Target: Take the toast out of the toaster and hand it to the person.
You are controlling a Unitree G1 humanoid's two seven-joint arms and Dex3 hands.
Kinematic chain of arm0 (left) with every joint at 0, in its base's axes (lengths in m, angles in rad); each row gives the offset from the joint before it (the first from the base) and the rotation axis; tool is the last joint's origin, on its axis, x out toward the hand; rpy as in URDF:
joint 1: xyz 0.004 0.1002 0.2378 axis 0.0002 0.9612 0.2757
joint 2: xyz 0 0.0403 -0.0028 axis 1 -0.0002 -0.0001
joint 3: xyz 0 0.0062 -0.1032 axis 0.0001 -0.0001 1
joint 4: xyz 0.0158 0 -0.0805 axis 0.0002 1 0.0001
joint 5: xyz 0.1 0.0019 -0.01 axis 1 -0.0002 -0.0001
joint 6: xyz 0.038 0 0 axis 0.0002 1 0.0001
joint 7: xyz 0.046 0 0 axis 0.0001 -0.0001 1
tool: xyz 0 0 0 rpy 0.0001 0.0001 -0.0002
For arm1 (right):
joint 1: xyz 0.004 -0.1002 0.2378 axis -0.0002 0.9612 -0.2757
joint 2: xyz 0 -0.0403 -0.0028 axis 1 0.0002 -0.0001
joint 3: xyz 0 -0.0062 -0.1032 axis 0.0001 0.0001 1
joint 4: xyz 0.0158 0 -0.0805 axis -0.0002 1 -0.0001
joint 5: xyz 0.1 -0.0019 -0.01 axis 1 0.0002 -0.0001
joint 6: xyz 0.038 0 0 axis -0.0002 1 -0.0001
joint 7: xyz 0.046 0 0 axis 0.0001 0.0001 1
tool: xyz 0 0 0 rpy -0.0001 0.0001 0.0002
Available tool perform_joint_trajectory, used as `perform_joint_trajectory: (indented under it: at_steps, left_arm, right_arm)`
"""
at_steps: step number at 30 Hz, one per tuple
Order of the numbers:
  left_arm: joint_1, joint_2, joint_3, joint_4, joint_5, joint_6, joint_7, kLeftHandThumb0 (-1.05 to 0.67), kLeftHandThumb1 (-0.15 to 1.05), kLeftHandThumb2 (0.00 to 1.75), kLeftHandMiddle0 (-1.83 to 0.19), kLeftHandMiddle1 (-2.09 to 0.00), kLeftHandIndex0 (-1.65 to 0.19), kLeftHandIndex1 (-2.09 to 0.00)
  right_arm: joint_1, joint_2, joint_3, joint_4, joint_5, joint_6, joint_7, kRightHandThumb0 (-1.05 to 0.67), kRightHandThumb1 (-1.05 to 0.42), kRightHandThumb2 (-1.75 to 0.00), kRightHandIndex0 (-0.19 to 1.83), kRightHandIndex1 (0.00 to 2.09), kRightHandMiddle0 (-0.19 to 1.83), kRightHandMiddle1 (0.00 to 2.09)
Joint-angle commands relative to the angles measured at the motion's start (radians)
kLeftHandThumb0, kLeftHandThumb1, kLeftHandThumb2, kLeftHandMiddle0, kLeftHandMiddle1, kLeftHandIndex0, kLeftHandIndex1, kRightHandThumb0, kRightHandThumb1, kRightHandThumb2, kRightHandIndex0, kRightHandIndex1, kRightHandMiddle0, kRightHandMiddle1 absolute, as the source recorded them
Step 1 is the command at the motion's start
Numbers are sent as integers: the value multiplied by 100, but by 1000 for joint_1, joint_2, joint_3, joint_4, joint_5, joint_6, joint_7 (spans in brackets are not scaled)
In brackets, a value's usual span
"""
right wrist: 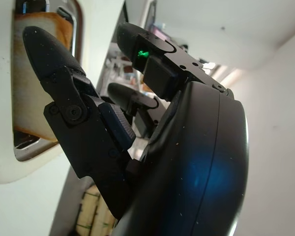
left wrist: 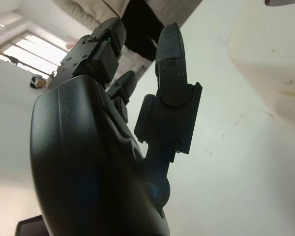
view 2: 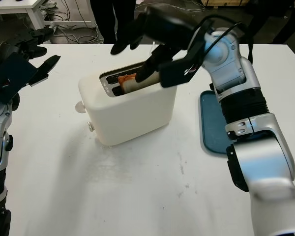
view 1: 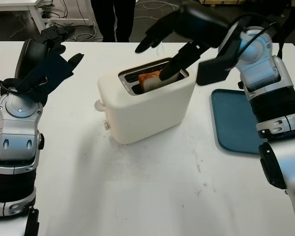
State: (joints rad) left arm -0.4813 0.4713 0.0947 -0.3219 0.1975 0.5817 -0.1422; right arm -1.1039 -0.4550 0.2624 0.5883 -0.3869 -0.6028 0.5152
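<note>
A white toaster (view 1: 147, 105) stands mid-table with a slice of toast (view 1: 148, 80) sticking a little out of its slot. My right hand (view 1: 155, 60) hovers over the slot, open. Its thumb (view 1: 173, 69) reaches down along the front face of the toast, while the other fingers (view 1: 146, 42) stick out above and behind it, apart from the slice. In the right wrist view the thumb (right wrist: 54, 64) lies right beside the toast (right wrist: 27, 73). My left hand (view 1: 64, 54) is raised over the table's far left, open and holding nothing.
A teal tray (view 1: 233, 120) lies on the table right of the toaster. A person's dark legs (view 1: 113, 19) stand beyond the far table edge. Bare white table (view 1: 152, 187) spreads in front of the toaster. Cables lie on the floor behind.
</note>
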Motion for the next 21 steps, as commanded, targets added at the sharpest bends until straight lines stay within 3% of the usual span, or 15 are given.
perform_joint_trajectory:
  at_steps: [1,9,21]
  left_arm:
    - [6,-2,4,-1,8,-3,5,-49,92,38,-12,-71,-44,-14]
    - [3,-1,0,2,9,-4,3,-49,92,38,-14,-69,-46,-15]
    - [0,-11,0,-4,6,13,5,-52,92,38,-15,-67,-41,-10]
  right_arm:
    - [3,-2,16,14,-31,-34,-38,-72,-61,0,66,85,96,14]
    - [-24,-1,60,137,-131,-121,-179,-58,-63,0,69,88,100,15]
    - [-48,-13,110,220,-233,-152,-320,-53,-68,-1,70,85,99,13]
